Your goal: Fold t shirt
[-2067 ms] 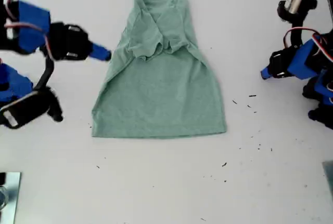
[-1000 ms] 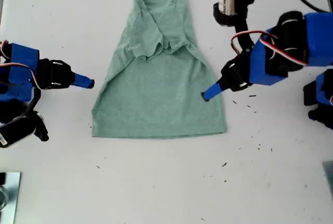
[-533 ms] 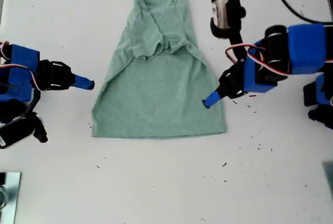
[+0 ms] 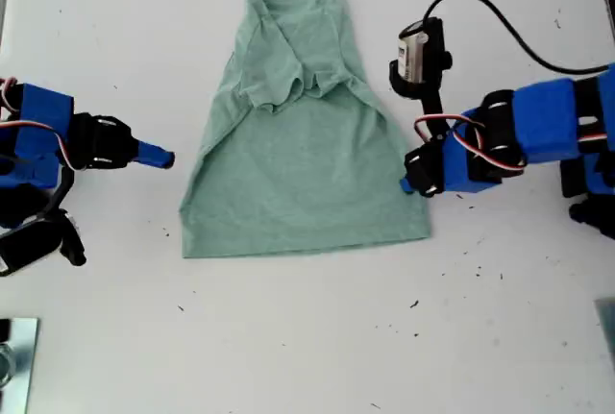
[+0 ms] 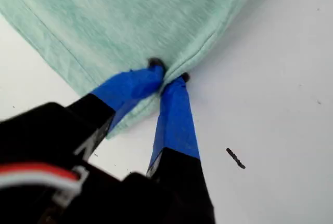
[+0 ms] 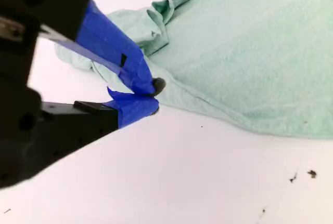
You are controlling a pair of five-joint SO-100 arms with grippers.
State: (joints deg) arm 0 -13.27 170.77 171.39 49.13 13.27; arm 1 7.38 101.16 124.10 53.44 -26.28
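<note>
Currently my first gripper [image 5: 170,74] has its blue-taped fingers pinched on the side edge of the pale green heathered cotton t-shirt [image 4: 303,159] lying flat on the white table [image 4: 307,337], probably for a fold, while my second gripper [image 6: 151,96] waits beside the opposite edge, fingers closed on nothing.

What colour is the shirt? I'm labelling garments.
Pale sea-green, heathered, no print; the shirt shows best in the exterior view.

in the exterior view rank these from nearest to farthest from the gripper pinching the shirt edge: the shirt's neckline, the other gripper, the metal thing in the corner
From my first gripper:
1. T shirt neckline, top centre.
2. My second gripper, exterior view's left.
3. Metal object, exterior view's bottom left corner.
</note>
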